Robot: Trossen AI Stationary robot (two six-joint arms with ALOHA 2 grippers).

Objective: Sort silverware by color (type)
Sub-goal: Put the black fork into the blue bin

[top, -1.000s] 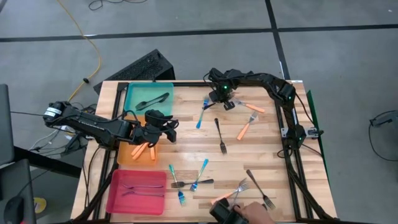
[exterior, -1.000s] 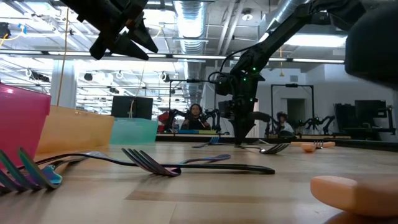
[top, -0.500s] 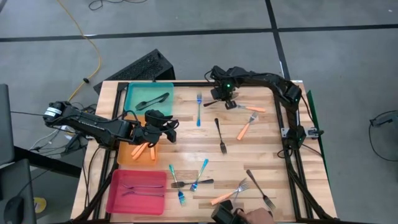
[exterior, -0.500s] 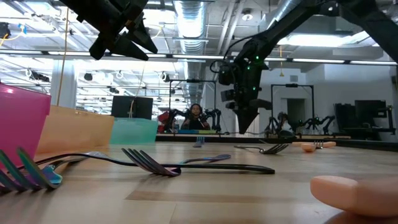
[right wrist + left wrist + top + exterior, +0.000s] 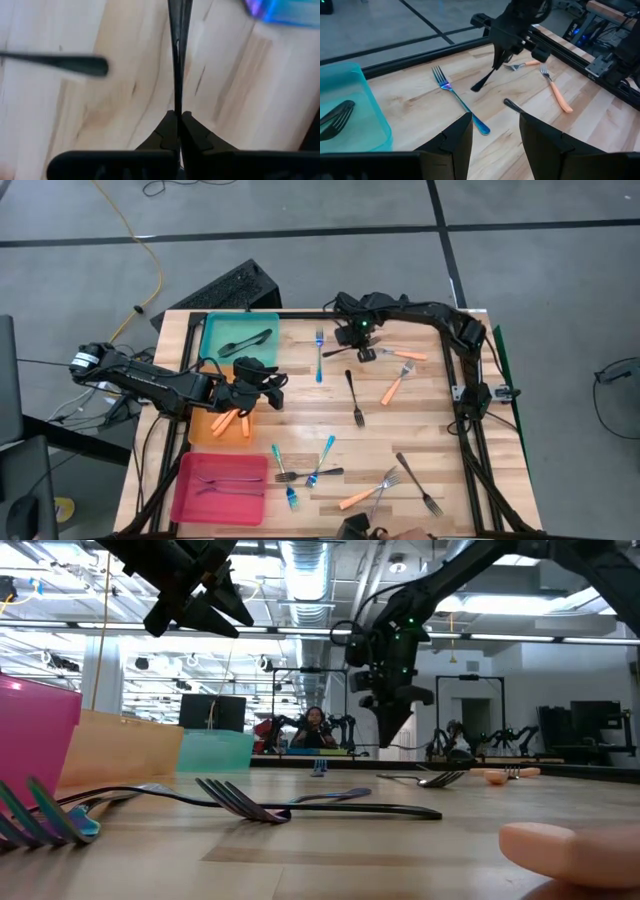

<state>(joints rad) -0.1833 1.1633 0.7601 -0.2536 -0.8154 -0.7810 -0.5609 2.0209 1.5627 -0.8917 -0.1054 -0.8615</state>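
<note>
My right gripper (image 5: 357, 346) is at the table's far side, shut on a dark fork (image 5: 485, 79) that slants down from it toward the table's left. A blue-handled fork (image 5: 319, 353) lies flat beside it. My left gripper (image 5: 257, 387) hangs open and empty above the orange tray's (image 5: 200, 432) far right corner; it also shows in the low view (image 5: 232, 612). More blue, orange and dark forks lie scattered on the wooden table (image 5: 440, 430). My right gripper pinches the dark fork's slim shaft (image 5: 178, 102) between its two fingertips. The fingers come from above, pointing down. The fork slants down and away from them, its broad free end (image 5: 476, 87) low over the wood; I cannot tell whether that end touches the table.
The teal tray (image 5: 215, 352) holds two dark pieces, the orange tray several orange forks, and the pink tray (image 5: 185, 498) two forks. Loose forks lie mid-table (image 5: 353, 397) and near the front edge (image 5: 318, 463). A person's hand (image 5: 372, 532) shows at the near edge.
My right gripper has risen off the table with the dark fork. The blue fork beside it has turned from slanting to lying straight, near to far. The person's hand has drawn back from the near edge, leaving an orange fork on the table.
</note>
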